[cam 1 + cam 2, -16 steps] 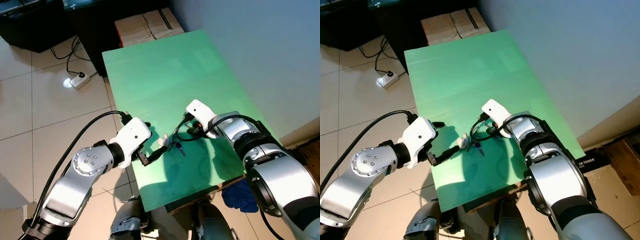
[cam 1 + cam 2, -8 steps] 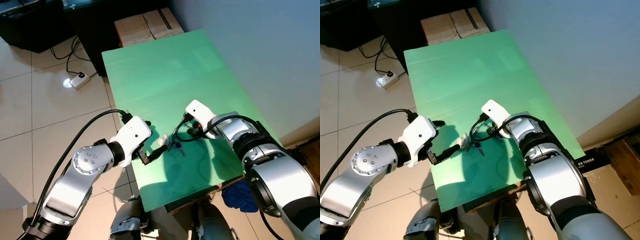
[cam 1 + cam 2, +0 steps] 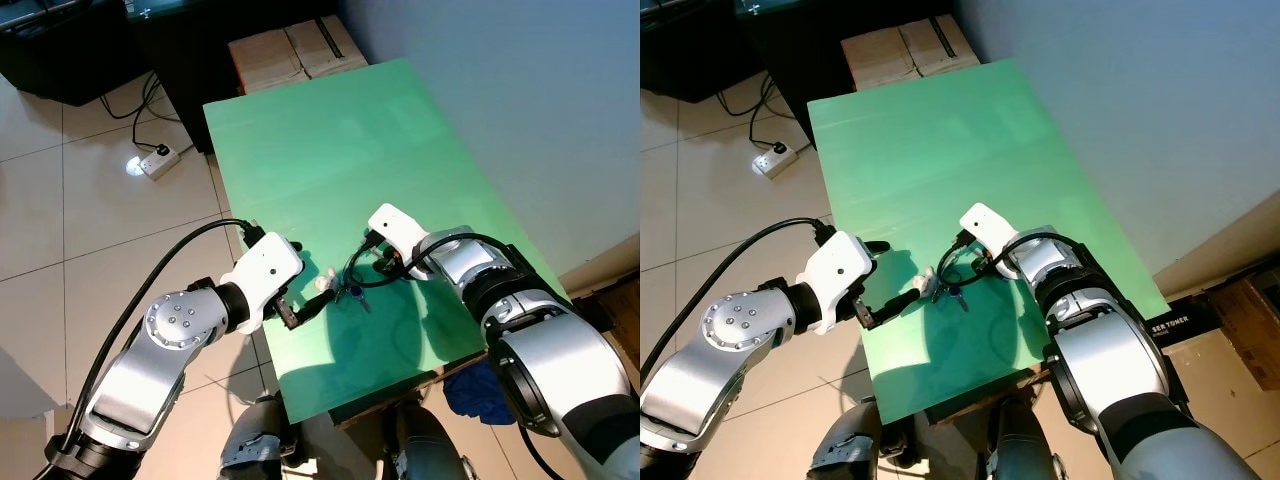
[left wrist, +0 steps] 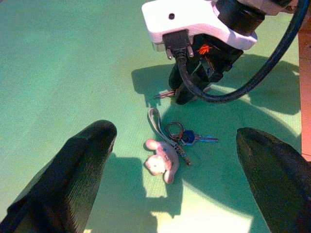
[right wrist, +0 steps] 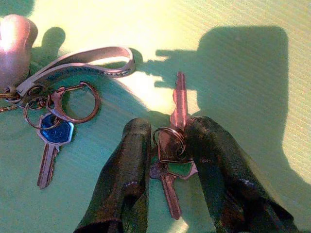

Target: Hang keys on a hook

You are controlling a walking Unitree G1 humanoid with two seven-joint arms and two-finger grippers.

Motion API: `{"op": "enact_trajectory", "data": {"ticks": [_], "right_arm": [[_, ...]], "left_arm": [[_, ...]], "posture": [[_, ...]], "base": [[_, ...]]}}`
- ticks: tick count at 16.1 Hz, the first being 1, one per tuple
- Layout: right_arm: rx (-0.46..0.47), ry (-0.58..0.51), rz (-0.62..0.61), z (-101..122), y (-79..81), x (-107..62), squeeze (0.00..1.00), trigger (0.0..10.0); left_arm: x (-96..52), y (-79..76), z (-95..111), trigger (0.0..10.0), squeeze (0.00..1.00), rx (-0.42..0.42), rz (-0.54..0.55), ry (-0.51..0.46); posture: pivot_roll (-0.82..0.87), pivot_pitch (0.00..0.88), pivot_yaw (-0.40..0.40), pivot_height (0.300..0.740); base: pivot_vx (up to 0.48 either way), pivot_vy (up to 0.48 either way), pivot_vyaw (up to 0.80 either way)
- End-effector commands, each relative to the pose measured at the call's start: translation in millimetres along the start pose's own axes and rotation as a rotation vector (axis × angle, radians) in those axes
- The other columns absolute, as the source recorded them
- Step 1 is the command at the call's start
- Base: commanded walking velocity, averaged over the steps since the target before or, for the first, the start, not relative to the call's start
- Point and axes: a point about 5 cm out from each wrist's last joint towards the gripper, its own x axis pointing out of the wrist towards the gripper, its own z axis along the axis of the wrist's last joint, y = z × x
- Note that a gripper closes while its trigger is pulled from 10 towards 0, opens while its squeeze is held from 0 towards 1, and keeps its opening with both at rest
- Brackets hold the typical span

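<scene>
On the green table (image 3: 330, 150) lies a key set with a pink plush charm (image 4: 158, 162), a grey strap (image 4: 154, 119), rings and a blue-headed key (image 4: 189, 138). Just right of it, my right gripper (image 5: 171, 128) points down at the table, its fingers (image 5: 129, 165) shut on a small ring of plain keys (image 5: 169, 148); one key (image 5: 180, 99) sticks out past the tips. My left gripper (image 3: 308, 275) hovers at the table's left edge, wide open, its fingers (image 4: 77, 170) spread either side of the pink charm (image 3: 324, 283) without touching it.
A cardboard box (image 3: 295, 50) stands beyond the table's far end, beside dark furniture (image 3: 60, 50). A power strip with cables (image 3: 158, 160) lies on the tiled floor at left. A blue-grey wall (image 3: 520, 100) runs along the table's right side. Blue cloth (image 3: 480, 390) lies below the near corner.
My right gripper has stayed almost in place. The left gripper has barely moved and stays open.
</scene>
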Motion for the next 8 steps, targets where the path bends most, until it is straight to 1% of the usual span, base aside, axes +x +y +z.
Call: {"op": "enact_trajectory", "data": {"ticks": [1, 4, 5, 6, 7, 8], "right_arm": [[0.005, 0.042, 0.014, -10.9, 6.4, 4.5, 0.0, 10.0], [-0.007, 0.058, 0.015, -13.2, 6.1, 4.4, 0.0, 10.0], [-0.012, 0.063, 0.014, -14.3, 5.7, 4.3, 0.0, 8.5], [-0.016, 0.067, 0.012, -15.0, 5.3, 4.1, 0.0, 8.0], [-0.017, 0.068, 0.011, -15.3, 5.0, 4.0, 0.0, 4.2], [-0.018, 0.069, 0.011, -15.4, 5.0, 4.0, 0.0, 1.3]], "left_arm": [[0.1, -2.9, -4.1, 10.0, 0.0, -0.008, -0.021, 0.017], [0.3, -2.8, -4.1, 10.0, 0.0, -0.007, -0.021, 0.017], [0.5, -2.8, -4.1, 10.0, 0.0, -0.007, -0.021, 0.017], [0.7, -2.8, -4.0, 10.0, 0.0, -0.007, -0.021, 0.016], [0.9, -2.8, -3.9, 10.0, 0.0, -0.007, -0.021, 0.016], [0.7, -2.8, -3.9, 10.0, 0.0, -0.007, -0.02, 0.016]], "posture": [[-0.05, 0.313, 0.054, 0.718], [-0.05, 0.31, 0.053, 0.718], [-0.05, 0.311, 0.053, 0.718], [-0.05, 0.31, 0.052, 0.718], [-0.05, 0.312, 0.052, 0.718], [-0.05, 0.312, 0.052, 0.718]], "base": [[0.0, 0.0, 0.0], [0.0, 0.0, 0.0], [0.0, 0.0, 0.0], [0.0, 0.0, 0.0], [0.0, 0.0, 0.0], [0.0, 0.0, 0.0]]}}
